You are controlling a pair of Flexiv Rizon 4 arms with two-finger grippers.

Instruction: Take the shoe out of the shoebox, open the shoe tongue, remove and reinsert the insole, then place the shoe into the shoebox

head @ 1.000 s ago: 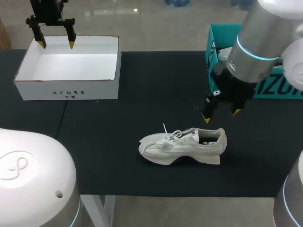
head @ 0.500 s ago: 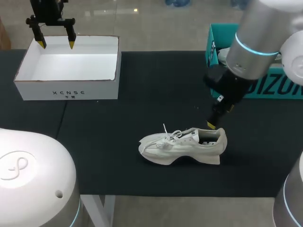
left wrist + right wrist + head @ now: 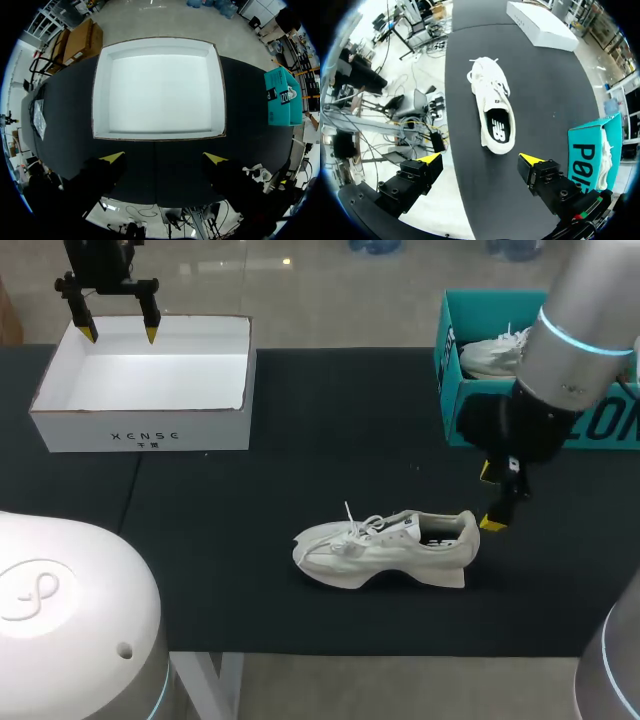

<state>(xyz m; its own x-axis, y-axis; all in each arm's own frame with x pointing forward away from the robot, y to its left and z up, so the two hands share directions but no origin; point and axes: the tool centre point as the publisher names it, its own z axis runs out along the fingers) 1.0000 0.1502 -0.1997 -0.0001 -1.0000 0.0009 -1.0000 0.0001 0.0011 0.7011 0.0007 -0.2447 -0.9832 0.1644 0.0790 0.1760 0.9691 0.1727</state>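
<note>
The white shoe point(image 3: 385, 548) lies on its sole near the middle of the black counter point(image 3: 300, 420), toe to the left and heel to the right, outside both boxes. The right end effector point(image 3: 490, 497) hangs just right of the heel, fingers apart, clear of the shoe. The left end effector point(image 3: 120, 334) hovers over the far edge of the open white shoebox point(image 3: 145, 380) at far left, fingers also apart. A teal box point(image 3: 450, 390) at far right holds a second shoe point(image 3: 495, 352)
</note>
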